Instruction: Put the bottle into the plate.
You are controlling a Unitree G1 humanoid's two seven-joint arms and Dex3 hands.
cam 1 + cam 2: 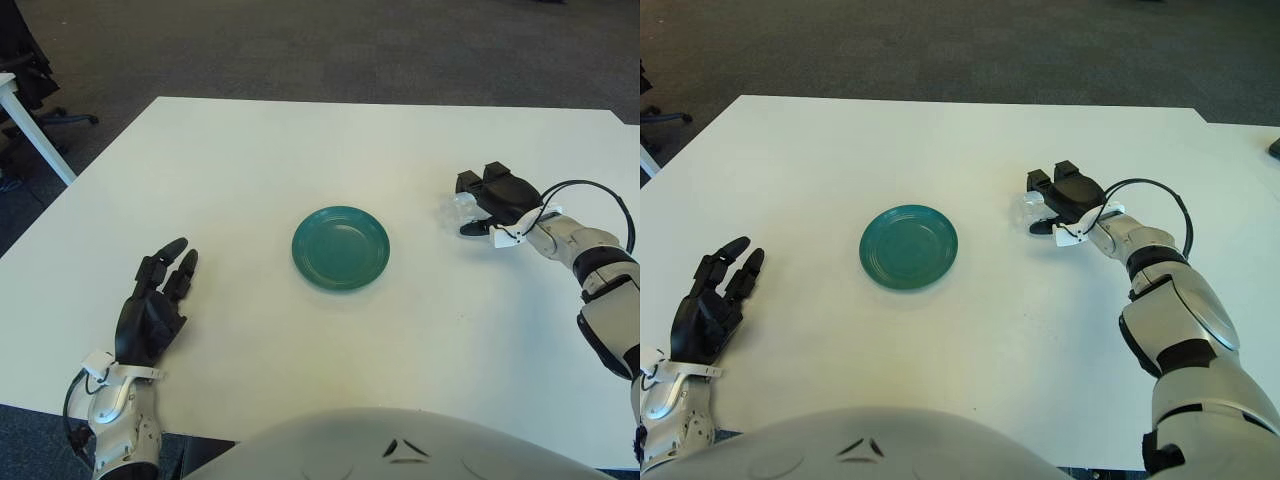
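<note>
A small clear bottle (462, 208) lies at the right side of the white table (300, 150), mostly covered by my right hand (492, 198), whose black fingers curl over and around it. Only its pale left end shows in either view (1031, 207). A round teal plate (340, 247) sits near the middle of the table with nothing in it, about a hand's length left of the bottle. My left hand (152, 307) shows at the lower left, fingers stretched out and holding nothing.
A black cable (590, 195) loops from my right wrist. A white desk leg (35, 125) and an office chair base (55, 118) stand on the dark carpet beyond the table's left edge.
</note>
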